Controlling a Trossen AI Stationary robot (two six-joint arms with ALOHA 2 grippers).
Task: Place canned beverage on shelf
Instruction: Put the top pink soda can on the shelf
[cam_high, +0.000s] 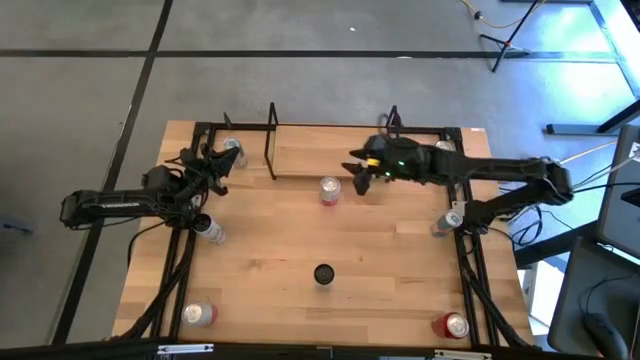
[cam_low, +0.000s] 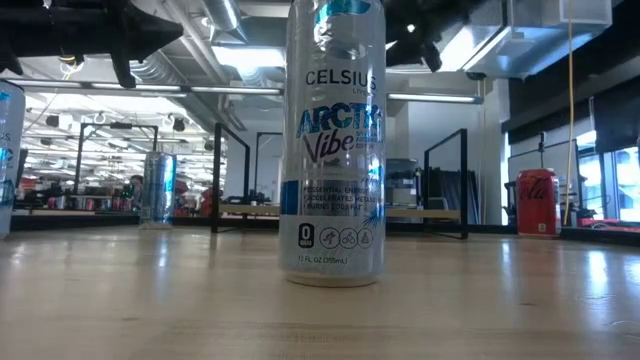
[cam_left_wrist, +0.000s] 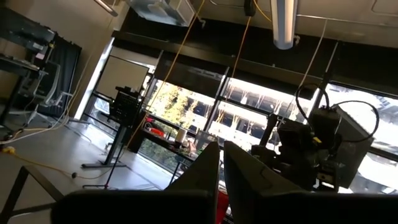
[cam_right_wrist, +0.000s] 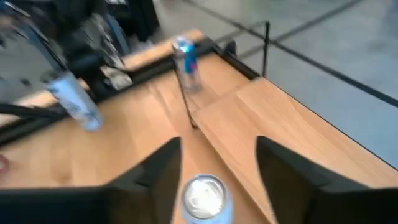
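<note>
The can (cam_high: 329, 190) stands upright on the tabletop (cam_high: 380, 260) just in front of the shelf (cam_high: 330, 152), and in the right wrist view its silver top (cam_right_wrist: 204, 194) sits between the 2 dark fingers (cam_right_wrist: 155, 174), which are spread apart and not touching it. The right gripper (cam_high: 358, 176) hangs just beside the can at the shelf's front edge. Off at the tabletop's left side the left gripper (cam_high: 222, 160) waits with its fingers (cam_left_wrist: 205, 177) pressed narrow, holding nothing.
</note>
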